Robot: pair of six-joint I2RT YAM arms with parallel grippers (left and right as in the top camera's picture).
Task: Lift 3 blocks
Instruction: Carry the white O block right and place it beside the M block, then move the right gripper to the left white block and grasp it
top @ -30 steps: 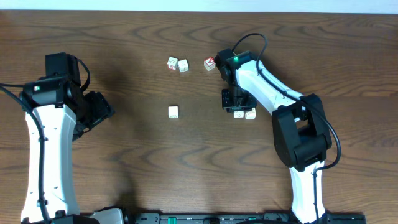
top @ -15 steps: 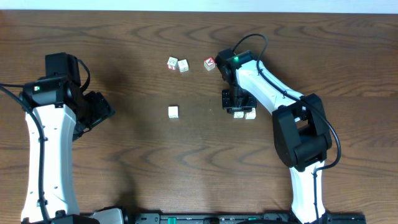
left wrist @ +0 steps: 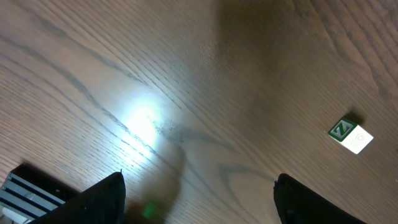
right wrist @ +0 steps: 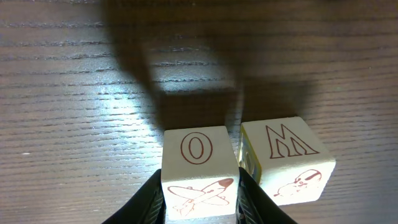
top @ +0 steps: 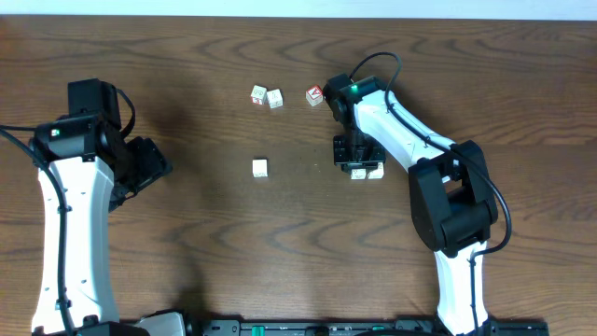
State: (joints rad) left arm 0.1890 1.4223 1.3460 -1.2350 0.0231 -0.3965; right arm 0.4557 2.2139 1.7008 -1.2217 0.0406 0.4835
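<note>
**A:** Overhead?

**B:** Right gripper is down over two cubes side by side, right of centre: O block and M block. Lone block sits well apart to their left, mid-table. Toward the far edge there's a pair of blocks close together, and a red-faced block near them. Left gripper is off at the far left, nothing near it.

**A:** Left wrist?

**B:** Fingers are spread wide with only bare table between them. One cube with a green letter face, Z block, is well off. Probably the lone block, can't confirm.

**A:** Right wrist?

**B:** Claw is narrowed onto the O block, one finger against each side face. One finger is in the slim gap next to the M block. Both cubes look level on the wood, so I'd say gripped but not lifted yet.

**A:** Handling?

**B:** Small wooden cubes, so I'd expect them to be light, rigid and not fragile. The faces look smooth and could slip if the squeeze is off-centre. Take them on two opposite flat faces, around mid-height, as here. Main risk is that the finger beside the M block nudges it or drags it up.
</note>
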